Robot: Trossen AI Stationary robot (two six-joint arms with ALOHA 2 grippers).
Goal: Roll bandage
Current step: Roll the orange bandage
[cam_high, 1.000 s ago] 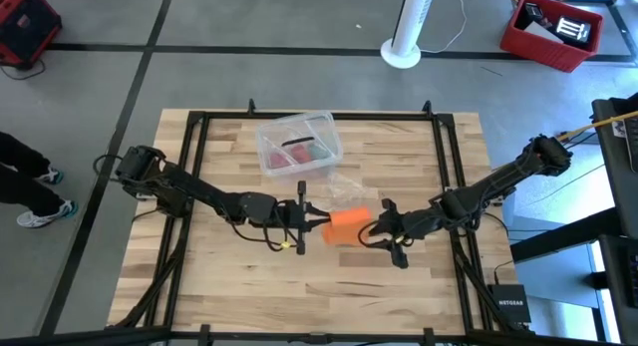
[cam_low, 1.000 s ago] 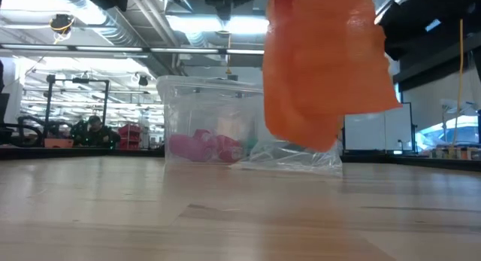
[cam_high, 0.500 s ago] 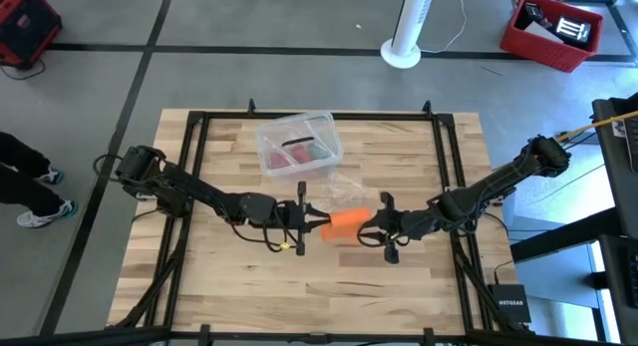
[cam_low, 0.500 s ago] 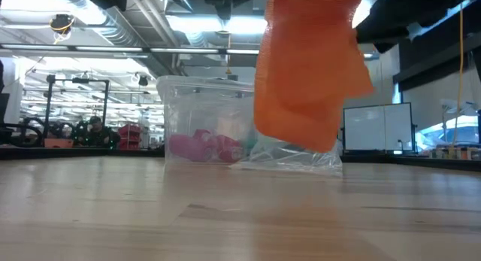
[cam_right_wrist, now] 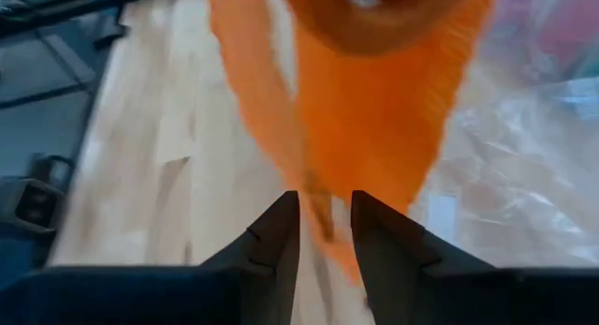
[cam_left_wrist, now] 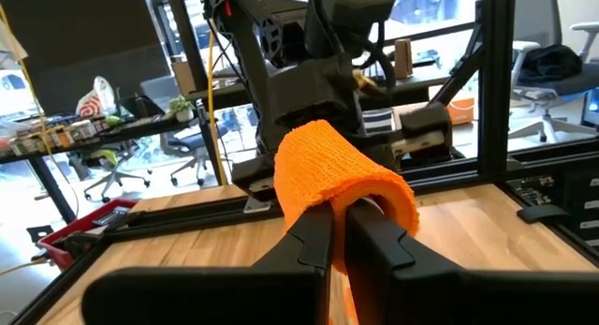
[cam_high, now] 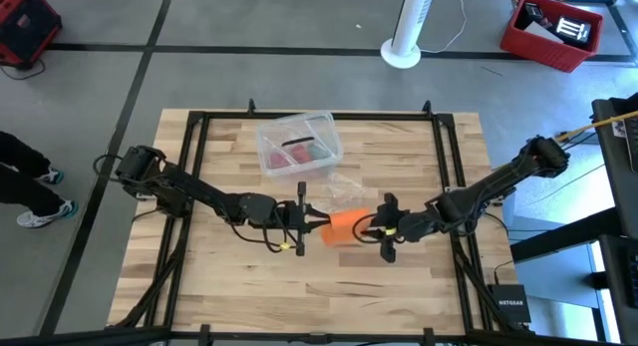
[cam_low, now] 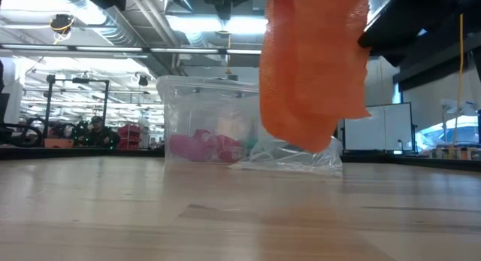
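Observation:
The bright orange bandage [cam_high: 344, 226] hangs in the air between my two grippers, above the middle of the wooden table [cam_high: 239, 276]. In the left wrist view it is a loosely wound roll [cam_left_wrist: 337, 170]. In the low view it hangs as a broad orange fold [cam_low: 312, 65], clear of the table top. My left gripper [cam_high: 311, 220] is shut on the roll's left end. My right gripper [cam_high: 375, 229] is closing on the loose strip at the right end. The right wrist view shows the roll's open end [cam_right_wrist: 374, 7] above that strip. My left gripper pinches the wall of the roll at its near end [cam_left_wrist: 342, 201] between its two fingers, level, from the table's left. The roll is lifted clear and points away along the fingers. My right gripper is closing on the loose strip [cam_right_wrist: 318, 208] that hangs from the roll, between its two fingers, slanting down, from the table's right. The strip is slack and clear of the table.
A clear plastic box [cam_high: 297, 144] with red and green contents stands toward the far edge, and shows behind the bandage in the low view [cam_low: 207, 125]. A crumpled clear wrapper [cam_high: 344, 189] lies just beyond the grippers. A black frame [cam_high: 189, 186] runs around the table.
My right gripper has gone a little toward the table's far side, turning slightly. The hanging fold has swung a little. My left gripper has kept its hold, and my right gripper is still closing.

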